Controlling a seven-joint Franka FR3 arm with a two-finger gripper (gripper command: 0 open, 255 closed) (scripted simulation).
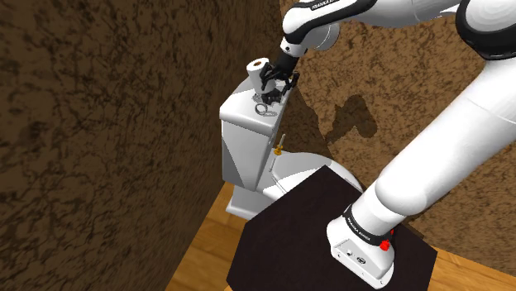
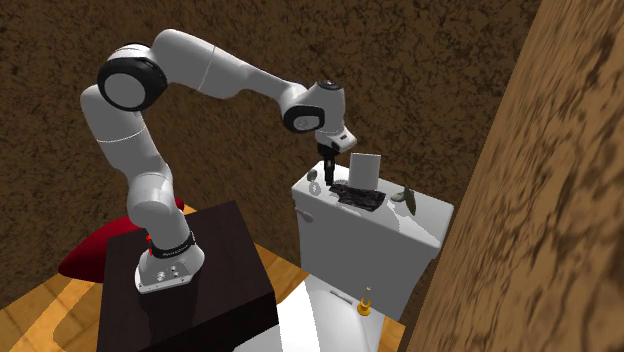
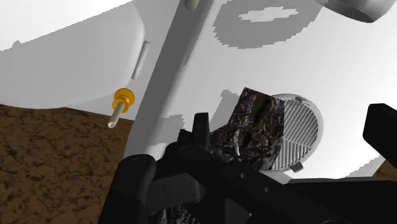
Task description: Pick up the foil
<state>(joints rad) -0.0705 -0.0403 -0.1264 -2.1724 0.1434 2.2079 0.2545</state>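
White toilet tank [image 1: 248, 136], paper roll [image 1: 256, 64] on its lid, gold lever [image 1: 279, 150], brown walls [image 1: 99, 107], wooden floor [image 1: 203, 244]

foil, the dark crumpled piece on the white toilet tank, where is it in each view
Second exterior view: dark crumpled foil mid-picture on the white tank lid, under the black gripper.
Wrist view: centre, between the open fingers.
Shoulder view: upper middle, beneath the gripper, hard to make out.
Shared landmark: gold flush handle.

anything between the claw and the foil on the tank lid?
Nothing. In the wrist view the foil lies straight ahead of the open claw, unobstructed. The second exterior view also shows a bare gap between them.
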